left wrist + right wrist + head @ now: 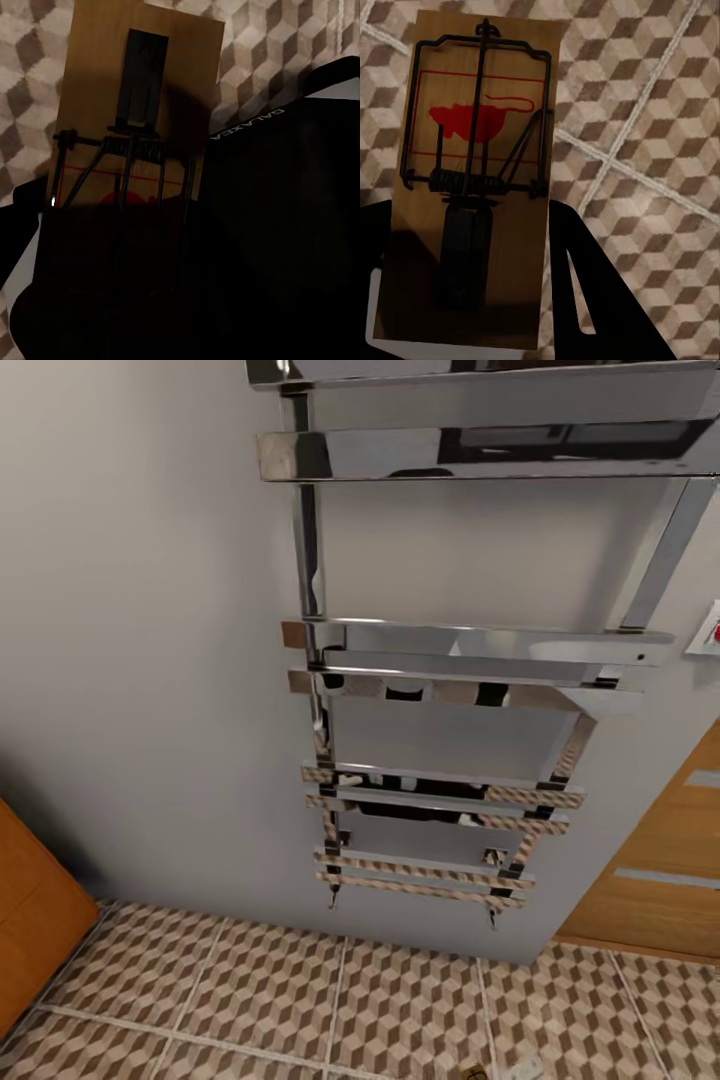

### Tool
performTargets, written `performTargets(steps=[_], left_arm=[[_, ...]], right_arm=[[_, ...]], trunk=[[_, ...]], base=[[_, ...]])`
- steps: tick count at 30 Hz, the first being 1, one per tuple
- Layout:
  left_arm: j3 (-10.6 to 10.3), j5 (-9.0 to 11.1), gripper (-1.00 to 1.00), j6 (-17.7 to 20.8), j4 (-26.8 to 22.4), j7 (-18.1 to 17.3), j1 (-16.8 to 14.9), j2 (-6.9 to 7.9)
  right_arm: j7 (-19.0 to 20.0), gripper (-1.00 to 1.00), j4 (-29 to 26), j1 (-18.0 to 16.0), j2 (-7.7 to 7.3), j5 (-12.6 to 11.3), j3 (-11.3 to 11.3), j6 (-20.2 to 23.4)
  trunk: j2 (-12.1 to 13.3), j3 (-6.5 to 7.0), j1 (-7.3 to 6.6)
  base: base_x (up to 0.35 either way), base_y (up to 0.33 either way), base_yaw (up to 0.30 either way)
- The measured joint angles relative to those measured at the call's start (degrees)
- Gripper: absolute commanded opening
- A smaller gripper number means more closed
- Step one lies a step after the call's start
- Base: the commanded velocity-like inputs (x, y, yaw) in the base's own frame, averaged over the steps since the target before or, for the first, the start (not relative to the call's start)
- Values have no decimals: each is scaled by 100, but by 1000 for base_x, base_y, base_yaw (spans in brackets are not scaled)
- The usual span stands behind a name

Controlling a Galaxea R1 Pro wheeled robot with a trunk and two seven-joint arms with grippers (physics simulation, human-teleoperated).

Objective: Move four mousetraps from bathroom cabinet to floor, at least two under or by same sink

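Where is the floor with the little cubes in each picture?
Head view: the bathroom floor runs along the bottom, below the chrome towel rail.
Left wrist view: it lies behind the shadowed mousetrap, beside the robot's dark body.
Right wrist view: it lies behind the red-mouse mousetrap.
Shared landmark: the brown-and-beige cube pattern; the head and right wrist views also show pale grout lines.

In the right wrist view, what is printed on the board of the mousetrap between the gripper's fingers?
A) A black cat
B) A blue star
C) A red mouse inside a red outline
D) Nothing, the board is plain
C: the mousetrap shows a red mouse figure framed by a thin red rectangle, under its dark wire bar.
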Motion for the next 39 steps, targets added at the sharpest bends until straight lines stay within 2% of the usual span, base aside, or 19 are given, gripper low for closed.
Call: performTargets(steps=[39], left_arm=[[-2,0,-100,0,0,0,0,0]], right_arm=[[0,-100,0,0,0,0,-1,0]], trunk=[[0,-245,0]], base=[[0,0,-232]])
